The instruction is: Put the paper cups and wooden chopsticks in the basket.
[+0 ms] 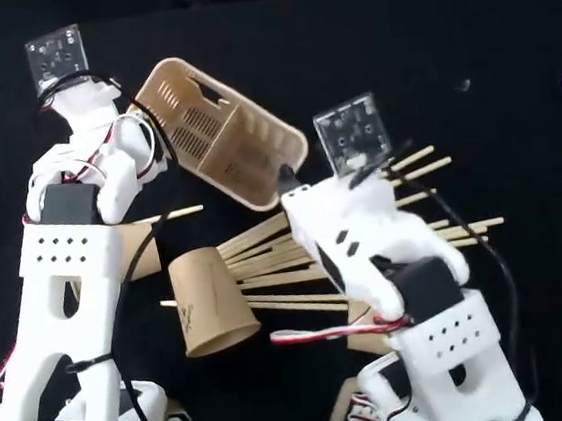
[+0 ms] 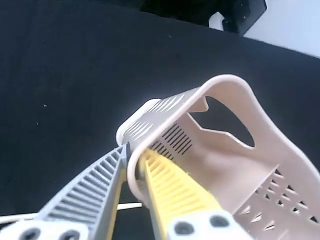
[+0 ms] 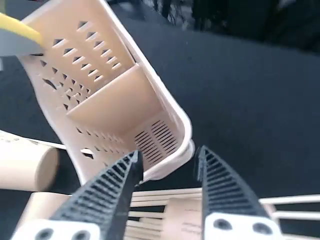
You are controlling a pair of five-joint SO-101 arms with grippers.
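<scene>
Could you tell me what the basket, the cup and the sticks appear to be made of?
The beige slotted basket looks like moulded plastic: smooth, semi-matte walls with cut vents. The brown cup lying on its side seems to be matte paper. The pale thin chopsticks look like bare, unvarnished wood.

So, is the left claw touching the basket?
Touching. The left wrist view shows the left claw clamped on the basket rim, one finger outside the wall, one inside.
</scene>
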